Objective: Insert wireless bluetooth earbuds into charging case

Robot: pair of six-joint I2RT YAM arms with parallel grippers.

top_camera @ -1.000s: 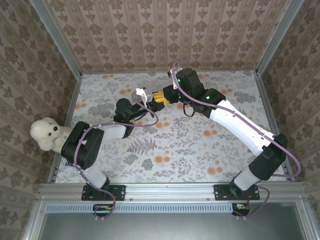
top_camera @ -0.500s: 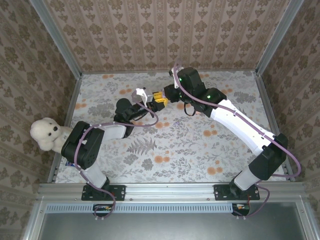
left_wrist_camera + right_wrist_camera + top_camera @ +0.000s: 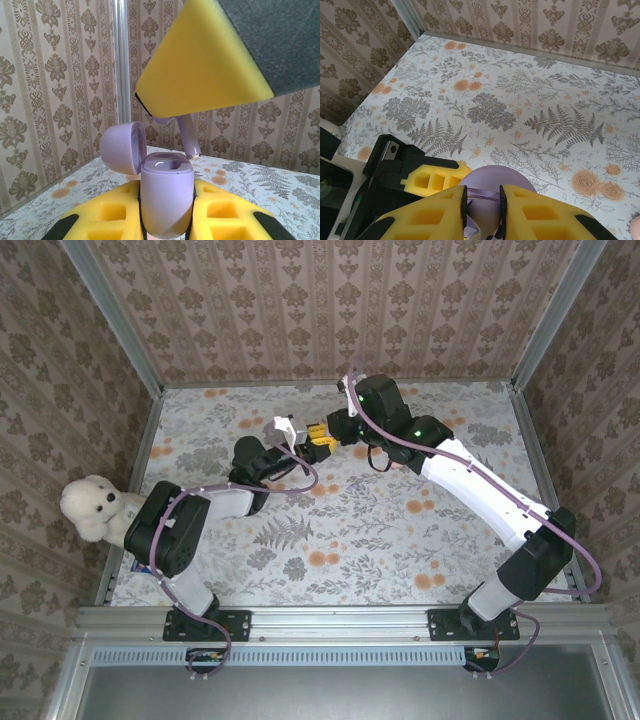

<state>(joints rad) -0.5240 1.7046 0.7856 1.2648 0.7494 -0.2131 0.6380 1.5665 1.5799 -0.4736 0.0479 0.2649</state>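
**Earbud held over open case**
The left jaws clamp the case (image 3: 166,197) upright, with its lid (image 3: 121,149) swung open. The right jaws pinch the earbud (image 3: 189,136) just above the case mouth, stem near vertical and tip down. Lower it straight along the stem. Both parts are glossy, rounded lilac plastic, so expect slip against the yellow pads (image 3: 200,65).
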